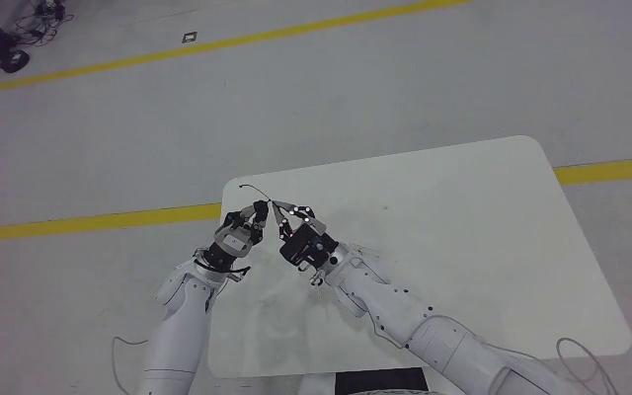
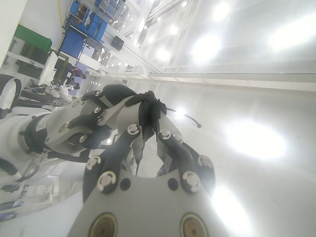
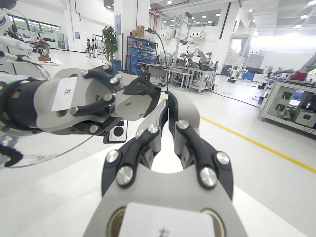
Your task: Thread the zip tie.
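1. Aloft over the white table [image 1: 444, 197], near its far left corner: left claw [image 1: 263, 207] and right claw [image 1: 277, 206], tip to tip.
2. Right claw pinched tight on the black zip tie [image 3: 165, 57], strand clamped between its pads.
3. Left claw narrowed to a close, dark tips pressed on the same strand just beside the right claw's grip.
4. Loose end of the zip tie arching up and away from both claws, clear of the table, small head at its tip.
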`<action>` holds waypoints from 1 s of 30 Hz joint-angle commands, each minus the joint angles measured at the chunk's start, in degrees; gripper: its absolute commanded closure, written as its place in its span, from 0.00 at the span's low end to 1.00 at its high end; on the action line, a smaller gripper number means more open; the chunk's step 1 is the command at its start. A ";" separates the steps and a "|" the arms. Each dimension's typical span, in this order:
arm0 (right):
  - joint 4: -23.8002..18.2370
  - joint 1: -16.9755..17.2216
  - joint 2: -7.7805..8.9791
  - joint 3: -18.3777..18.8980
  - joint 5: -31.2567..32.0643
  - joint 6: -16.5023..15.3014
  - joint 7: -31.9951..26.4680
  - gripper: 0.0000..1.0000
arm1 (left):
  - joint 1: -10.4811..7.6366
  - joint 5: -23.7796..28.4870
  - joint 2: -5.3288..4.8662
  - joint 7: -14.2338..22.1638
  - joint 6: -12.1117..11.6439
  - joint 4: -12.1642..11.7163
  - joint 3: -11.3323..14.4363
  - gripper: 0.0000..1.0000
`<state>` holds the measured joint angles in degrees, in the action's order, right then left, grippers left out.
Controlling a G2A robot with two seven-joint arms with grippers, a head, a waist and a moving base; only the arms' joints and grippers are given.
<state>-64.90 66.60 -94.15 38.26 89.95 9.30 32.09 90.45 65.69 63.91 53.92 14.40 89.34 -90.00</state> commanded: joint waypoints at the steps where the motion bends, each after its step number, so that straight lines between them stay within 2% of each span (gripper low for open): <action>1: 0.21 -0.25 0.23 -0.33 0.00 0.56 -0.37 1.00 | 0.00 0.00 0.00 0.00 0.00 0.00 0.00 1.00; 15: 0.84 -0.42 1.87 -0.81 0.00 1.64 -4.10 1.00 | 0.00 0.00 0.00 0.00 0.00 0.00 0.00 1.00; 30: 2.35 -0.89 2.60 -2.68 0.00 2.43 -9.33 1.00 | 0.00 0.00 0.00 0.00 0.00 0.00 0.00 1.00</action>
<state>-62.73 65.75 -91.56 35.70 89.95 11.73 23.18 90.45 65.69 63.91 53.92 14.40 89.34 -90.00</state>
